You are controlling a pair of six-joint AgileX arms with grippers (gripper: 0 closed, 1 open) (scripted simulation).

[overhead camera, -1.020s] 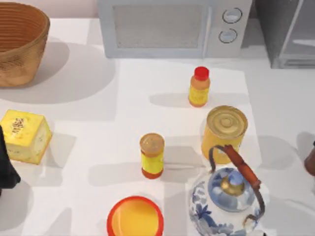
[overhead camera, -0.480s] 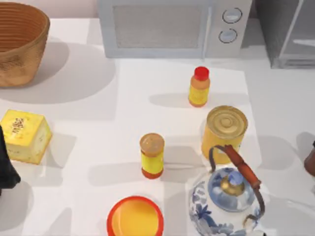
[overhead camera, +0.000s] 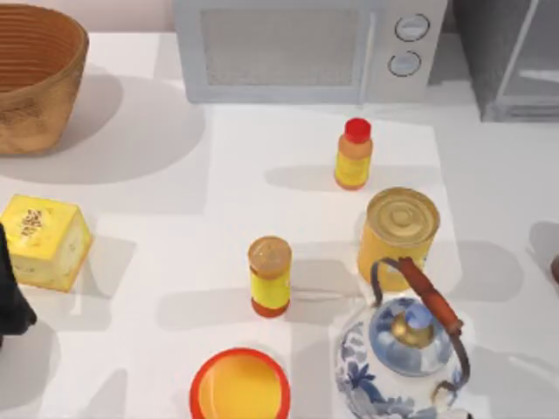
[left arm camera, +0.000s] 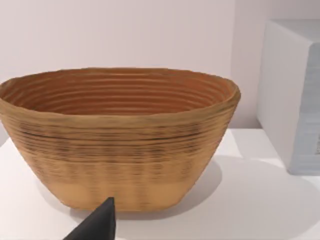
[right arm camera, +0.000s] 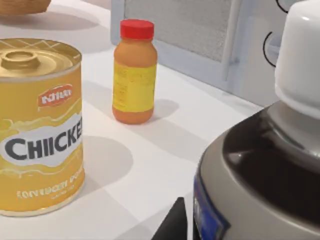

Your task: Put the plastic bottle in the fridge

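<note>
Right end effector point(right arm camera: 210, 226), right wrist view: it pinched the plastic bottle point(right arm camera: 260, 170), whose dark rounded body, blue label and white cap stood close in the foreground against 1 dark tip of the end effector. Beyond it on the white bench point(right arm camera: 165, 145) stood a yellow chicken can point(right arm camera: 37, 125) and an orange bottle with a red cap point(right arm camera: 134, 72), apart from each other. The white microwave point(right arm camera: 200, 35) stood behind them.

Left wrist view: 1 dark tip of the left end effector point(left arm camera: 97, 225) showed low in front of a woven basket point(left arm camera: 117, 135). Whether this end effector was spread or pressed together could not be told. The microwave's side rose beside the basket, apart from it.

Top view: the left arm point(overhead camera: 10, 292) sat at the bench's left edge, just beside a yellow box point(overhead camera: 44, 240). A reddish-brown sliver of the plastic bottle showed at the right edge, well apart from the fridge point(overhead camera: 515, 57), which stood at the far right corner beside the microwave. The basket occupied the far left corner. Near the middle stood a yellow canister with a brown lid point(overhead camera: 270, 275). A blue-and-white teapot point(overhead camera: 403, 353) stood just beside the chicken can, and a red-rimmed bowl point(overhead camera: 240, 384) lay to the teapot's left.
</note>
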